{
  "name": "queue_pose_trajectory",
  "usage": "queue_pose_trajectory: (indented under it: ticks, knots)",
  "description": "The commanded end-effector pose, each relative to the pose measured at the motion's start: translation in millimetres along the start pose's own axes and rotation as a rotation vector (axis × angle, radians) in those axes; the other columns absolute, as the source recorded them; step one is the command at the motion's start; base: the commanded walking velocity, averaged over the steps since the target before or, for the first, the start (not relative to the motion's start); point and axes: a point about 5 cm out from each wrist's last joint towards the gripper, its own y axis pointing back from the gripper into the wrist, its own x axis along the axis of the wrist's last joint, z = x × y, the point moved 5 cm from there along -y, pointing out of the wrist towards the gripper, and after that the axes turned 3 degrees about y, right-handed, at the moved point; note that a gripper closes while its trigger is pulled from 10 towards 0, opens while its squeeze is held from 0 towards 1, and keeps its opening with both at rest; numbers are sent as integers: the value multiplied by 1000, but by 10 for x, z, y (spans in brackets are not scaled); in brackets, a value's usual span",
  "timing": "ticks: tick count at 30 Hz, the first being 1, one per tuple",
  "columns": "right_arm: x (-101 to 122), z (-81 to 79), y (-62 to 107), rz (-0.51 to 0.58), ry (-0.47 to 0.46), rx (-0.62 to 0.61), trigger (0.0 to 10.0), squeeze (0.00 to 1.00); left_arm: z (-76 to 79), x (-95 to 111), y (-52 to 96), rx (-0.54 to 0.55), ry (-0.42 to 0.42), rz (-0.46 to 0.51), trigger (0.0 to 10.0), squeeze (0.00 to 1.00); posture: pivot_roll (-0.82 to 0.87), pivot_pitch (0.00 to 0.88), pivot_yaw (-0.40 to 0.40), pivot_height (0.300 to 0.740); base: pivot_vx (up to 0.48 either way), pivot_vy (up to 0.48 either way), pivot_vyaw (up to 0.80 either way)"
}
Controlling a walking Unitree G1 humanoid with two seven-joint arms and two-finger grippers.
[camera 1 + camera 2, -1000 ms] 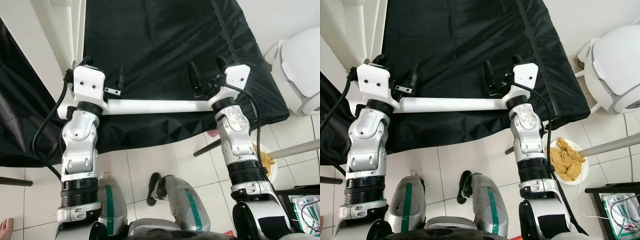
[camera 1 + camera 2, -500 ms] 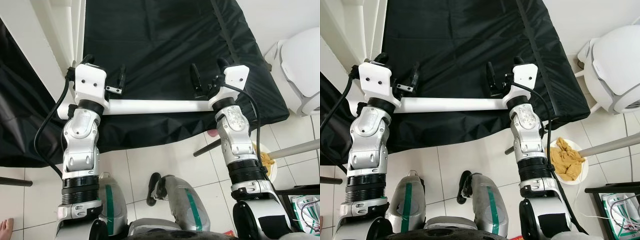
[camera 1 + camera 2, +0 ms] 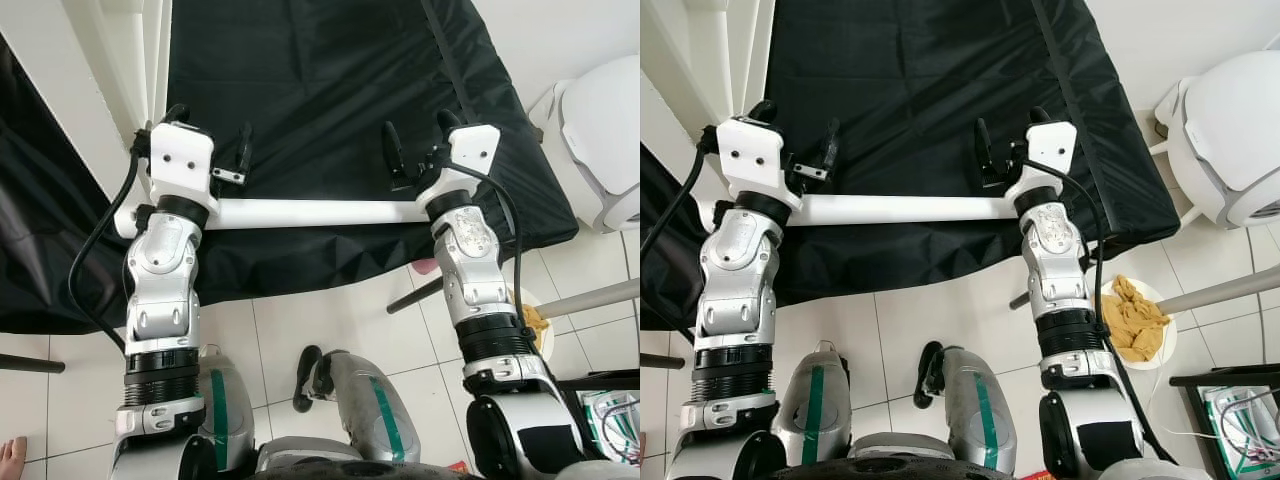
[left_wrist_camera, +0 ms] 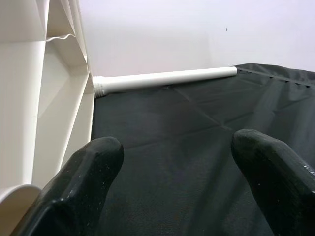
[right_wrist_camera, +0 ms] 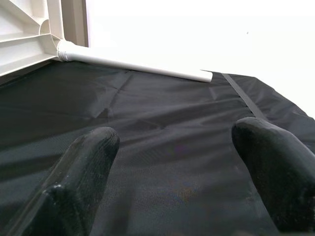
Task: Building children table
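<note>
1. A white table leg (image 3: 315,213) lies crosswise on the near part of a black fabric sheet (image 3: 330,80), running from the left wrist to the right wrist.
2. The left gripper (image 3: 210,150) hovers over the leg's left end with its 2 black fingers spread wide, and nothing sits between them.
3. The right gripper (image 3: 418,150) hovers over the leg's right end, fingers likewise spread wide and empty.
4. Whether either forearm touches the leg cannot be told; the leg passes under both wrists.
5. In the wrist views, a second white leg (image 4: 165,78) stands out sideways from the corner of a white ribbed tabletop (image 4: 34,98) at the far edge of the sheet, apparently already fitted into it.
6. My reading: 1 leg looks mounted, and the leg on the sheet looks attached too. How many other legs are fitted cannot be told.
7. What seems left is to screw a leg into any corner socket that is still free.
8. On the tiled floor (image 3: 940,300) to the right sit a bowl holding a yellow cloth (image 3: 1132,318) and a white round appliance (image 3: 1230,140), both well apart from the work.
</note>
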Motion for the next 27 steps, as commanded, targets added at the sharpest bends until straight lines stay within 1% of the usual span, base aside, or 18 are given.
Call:
queue_pose_trajectory:
  ticks: [1, 8, 12, 14, 16, 19, 25, 27]
  knots:
    - [-32, 100, 30, -11, 20, -24, 10000, 0, -59, -8, 17, 171, 62, 8, 10000, 0, 164, 44, -127, 740, 0, 0, 0]
    - [-42, 115, 45, -15, 25, -26, 10000, 0, -20, -24, 37, 144, 54, -2, 10000, 0, 163, 48, -127, 740, 0, 0, 0]
    - [-48, 117, 43, -16, 29, -21, 10000, 0, 201, -31, 84, -12, 19, -8, 10000, 0, 171, 49, -129, 740, 0, 0, 0]
    - [-47, 114, 43, -15, 29, -19, 10000, 0, 229, -50, 100, -33, 10, -16, 10000, 0, 171, 49, -129, 740, 0, 0, 0]
    - [-42, 104, 39, -14, 29, -16, 10000, 0, 264, -103, 136, -60, -22, -37, 10000, 0, 171, 48, -130, 740, 0, 0, 0]
    - [-47, 97, 40, -15, 29, -12, 10000, 0, 293, -138, 163, -81, -41, -53, 10000, 0, 176, 46, -131, 740, 0, 0, 0]
    - [-60, 82, 37, -18, 30, -3, 10000, 0, 303, -164, 186, -88, -37, -71, 10000, 0, 190, 40, -131, 740, 0, 0, 0]
    - [-66, 69, 28, -20, 30, 3, 10000, 0, 302, -170, 218, -98, -45, -79, 10000, 0, 196, 37, -132, 740, 0, 0, 0]
